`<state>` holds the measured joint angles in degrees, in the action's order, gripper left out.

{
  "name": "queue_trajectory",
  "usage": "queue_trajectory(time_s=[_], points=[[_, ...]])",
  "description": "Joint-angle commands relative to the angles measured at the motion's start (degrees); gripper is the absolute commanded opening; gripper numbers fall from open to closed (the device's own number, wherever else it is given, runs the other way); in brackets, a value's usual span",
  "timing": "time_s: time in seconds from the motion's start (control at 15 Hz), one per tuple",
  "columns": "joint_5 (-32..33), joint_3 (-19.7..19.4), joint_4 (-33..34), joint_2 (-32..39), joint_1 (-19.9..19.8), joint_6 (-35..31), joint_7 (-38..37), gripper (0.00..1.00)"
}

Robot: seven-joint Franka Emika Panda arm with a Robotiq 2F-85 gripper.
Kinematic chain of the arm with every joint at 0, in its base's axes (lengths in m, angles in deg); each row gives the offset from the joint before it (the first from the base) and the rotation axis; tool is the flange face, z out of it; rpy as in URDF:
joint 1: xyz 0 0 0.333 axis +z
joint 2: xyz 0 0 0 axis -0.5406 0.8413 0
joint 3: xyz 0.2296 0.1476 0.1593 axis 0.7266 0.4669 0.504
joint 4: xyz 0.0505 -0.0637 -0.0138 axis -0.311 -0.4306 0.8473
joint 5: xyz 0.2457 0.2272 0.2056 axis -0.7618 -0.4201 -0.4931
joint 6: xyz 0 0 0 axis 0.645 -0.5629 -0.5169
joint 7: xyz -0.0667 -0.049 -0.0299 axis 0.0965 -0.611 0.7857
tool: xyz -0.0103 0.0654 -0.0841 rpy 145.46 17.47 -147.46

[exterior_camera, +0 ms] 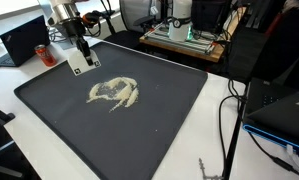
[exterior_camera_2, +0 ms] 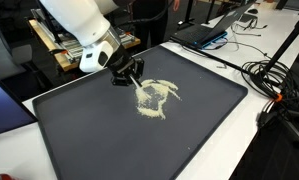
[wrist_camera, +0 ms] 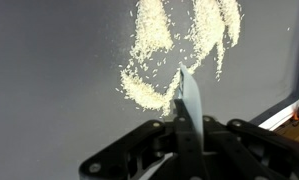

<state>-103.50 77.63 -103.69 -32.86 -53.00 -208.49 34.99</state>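
A scatter of pale grains (exterior_camera: 114,92) (exterior_camera_2: 154,97) lies on a large dark tray (exterior_camera: 49,115) (exterior_camera_2: 99,140) in both exterior views. My gripper (exterior_camera: 80,50) (exterior_camera_2: 125,70) hangs low beside the grains, shut on a thin white card (exterior_camera: 82,65) that points down at the tray. In the wrist view the card (wrist_camera: 189,98) appears at a slant between the fingers of the gripper (wrist_camera: 186,135). Its tip hangs in the air above the tray.
The tray rests on a white table (exterior_camera: 214,140). An open laptop (exterior_camera: 24,40) and a bench with green-and-white equipment (exterior_camera: 179,30) stand behind it. Black cables (exterior_camera: 234,115) (exterior_camera_2: 274,75) trail along one side, near another laptop (exterior_camera_2: 204,35).
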Motion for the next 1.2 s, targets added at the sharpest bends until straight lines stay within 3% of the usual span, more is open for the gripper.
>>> queue_trajectory(time_s=[0.0, 0.6, 1.13], points=[[-5.0, 0.8, -4.7, -2.7, -2.6, -0.8, 4.9, 0.01], [-16.5, -3.2, -14.6, -8.9, -3.0, -0.9, 7.3, 0.01], [-17.5, -5.3, -24.3, -18.3, 1.0, -3.0, 7.5, 0.01]])
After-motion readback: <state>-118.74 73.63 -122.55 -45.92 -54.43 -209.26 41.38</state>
